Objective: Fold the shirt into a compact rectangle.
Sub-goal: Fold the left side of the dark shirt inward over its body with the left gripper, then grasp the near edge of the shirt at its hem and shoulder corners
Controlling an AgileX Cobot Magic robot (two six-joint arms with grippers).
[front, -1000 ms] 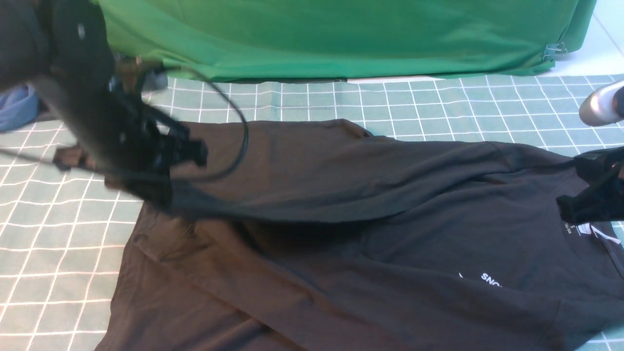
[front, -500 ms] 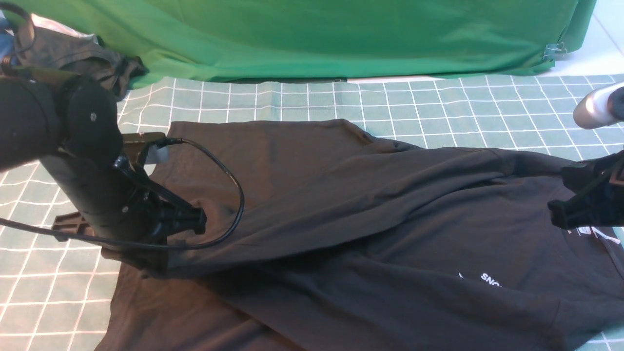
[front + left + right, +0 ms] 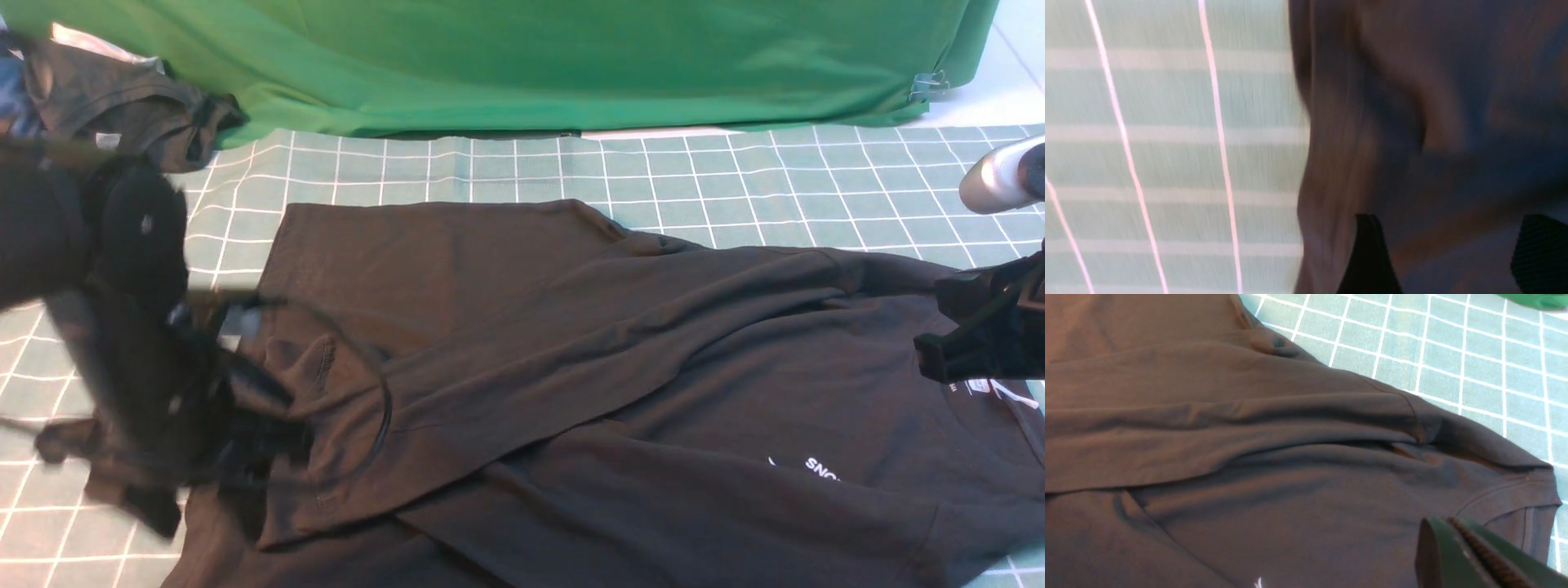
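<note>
Broadly, a green cloth [image 3: 571,65] hangs across the far side, and a pale green checked mat [image 3: 735,180] covers the table in front of it. Most of the mat is taken up by the black shirt [image 3: 653,392], which lies chest-up with its long axis running left to right: the collar points to the robot's right, the hem to its left. One long sleeve [image 3: 506,327] is laid slantwise over the body, from the far right shoulder down toward the near left, ending in a rumpled cuff [image 3: 322,359]. A smaller dark garment [image 3: 122,98] sits bunched at the far left corner, well apart from the shirt.

The left gripper [image 3: 1449,228], blurred in the front view, hangs over the shirt's left end just beside the cuff; its fingers [image 3: 1367,253] stand apart with only cloth showing beyond them, grasping nothing. The right gripper [image 3: 939,359] is clenched, pads together, high above the collar. White lettering [image 3: 820,468] shows on the chest, and a small white neck label [image 3: 976,386] peeks out beside the right gripper.
</note>
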